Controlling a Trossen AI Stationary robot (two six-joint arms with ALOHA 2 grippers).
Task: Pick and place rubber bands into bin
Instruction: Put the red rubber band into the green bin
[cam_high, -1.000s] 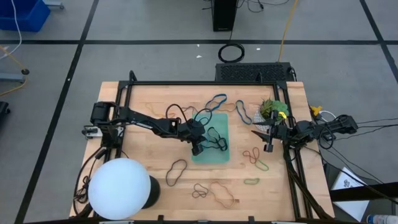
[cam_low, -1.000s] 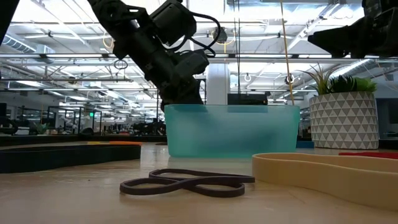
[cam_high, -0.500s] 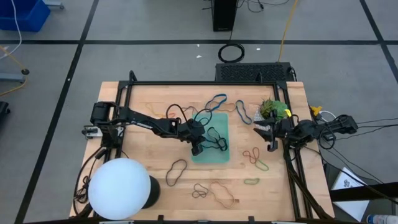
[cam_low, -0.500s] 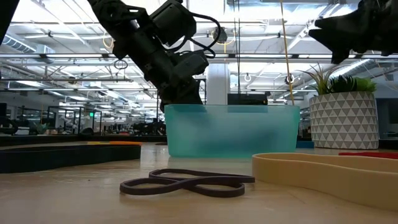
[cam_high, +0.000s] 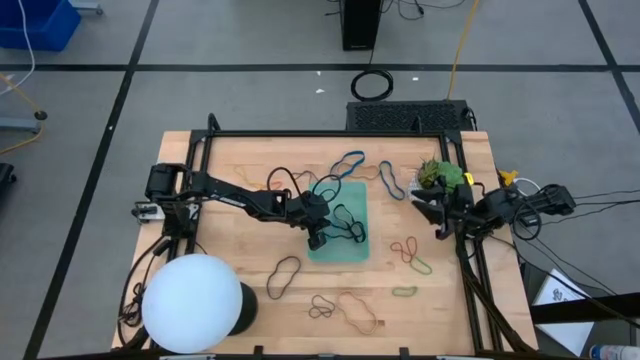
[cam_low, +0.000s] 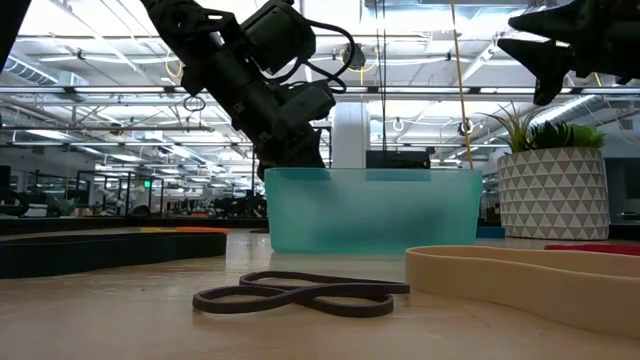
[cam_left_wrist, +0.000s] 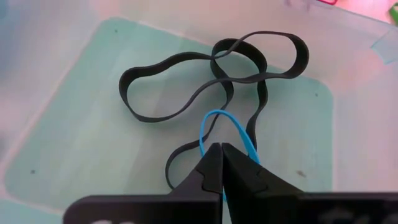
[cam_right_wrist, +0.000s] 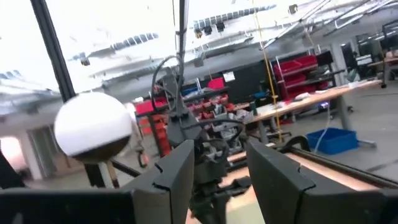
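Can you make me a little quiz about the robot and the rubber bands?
1. True or false: the left gripper is shut on the blue rubber band.
2. What colour are the rubber bands already lying in the bin? A) black B) red C) yellow
3. Fill in: the right gripper is open and holds ____.

Key: 1 true. 2 A: the black rubber bands lie on the bin's floor. 3 nothing.
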